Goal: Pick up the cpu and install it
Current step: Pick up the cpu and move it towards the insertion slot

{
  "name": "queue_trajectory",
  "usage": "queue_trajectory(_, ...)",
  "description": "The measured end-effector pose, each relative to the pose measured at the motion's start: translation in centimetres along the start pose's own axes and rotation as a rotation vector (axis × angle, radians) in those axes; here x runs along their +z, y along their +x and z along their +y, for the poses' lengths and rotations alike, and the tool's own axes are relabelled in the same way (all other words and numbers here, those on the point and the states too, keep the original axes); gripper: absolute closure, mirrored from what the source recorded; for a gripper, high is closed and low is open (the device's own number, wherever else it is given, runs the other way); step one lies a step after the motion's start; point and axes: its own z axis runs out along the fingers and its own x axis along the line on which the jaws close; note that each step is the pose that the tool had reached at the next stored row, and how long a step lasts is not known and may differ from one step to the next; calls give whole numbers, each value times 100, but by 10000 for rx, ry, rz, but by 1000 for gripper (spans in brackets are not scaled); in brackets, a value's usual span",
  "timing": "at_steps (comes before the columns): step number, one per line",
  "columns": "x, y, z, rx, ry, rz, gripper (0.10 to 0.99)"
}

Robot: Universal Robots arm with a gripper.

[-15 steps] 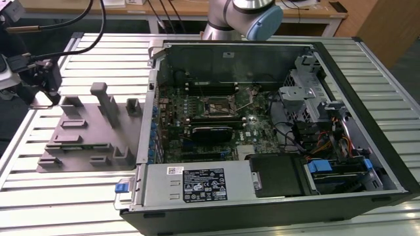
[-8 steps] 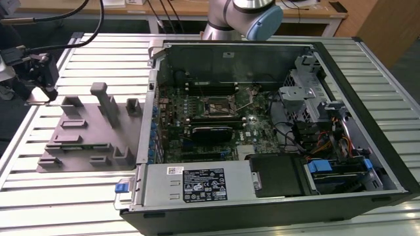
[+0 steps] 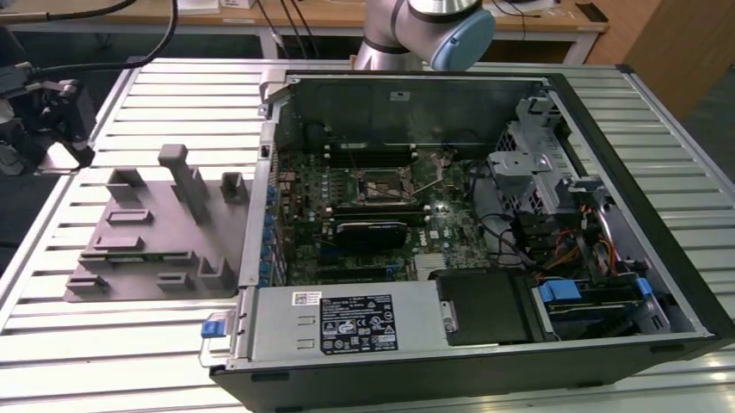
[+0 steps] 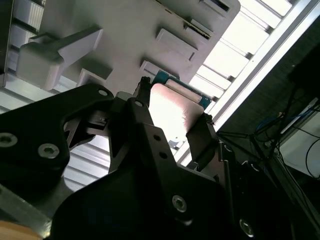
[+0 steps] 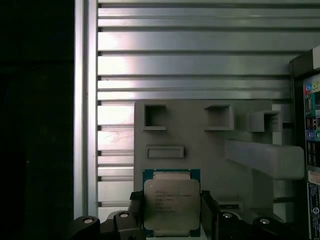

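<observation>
The cpu [image 5: 171, 207], a small flat square chip with a silver metal top plate and a thin teal-green rim, sits framed between the black fingers of the robot arm's tool [image 4: 175, 102] over a grey moulded plastic parts tray [image 3: 150, 232], as both wrist views show. The tray lies on the slatted aluminium desk [image 3: 138, 344], just beside the open black computer case [image 3: 460, 379], on the exterior view's left of it. The tool's two fingers [image 5: 136, 212] stand one at each opposite edge of the chip and appear pressed against it, clamped on the cpu. The chip is clear of its seat in the tray.

The work looks to be at the pick-up stage, with the grasp made and the install not yet done. The metal-framed processor socket [image 3: 377, 185], near the middle of the green motherboard [image 3: 344, 254], lies inside the case, well apart from the chip. Going on from here would call for a firm, level hold, since the flat chip is gripped by its thin edges alone. It would also call for squaring the chip's corners to the socket before it is set down.
</observation>
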Motion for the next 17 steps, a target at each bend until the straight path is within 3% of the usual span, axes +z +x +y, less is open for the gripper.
queue_trajectory(17,-360,-8,18,0,0,-1,545)
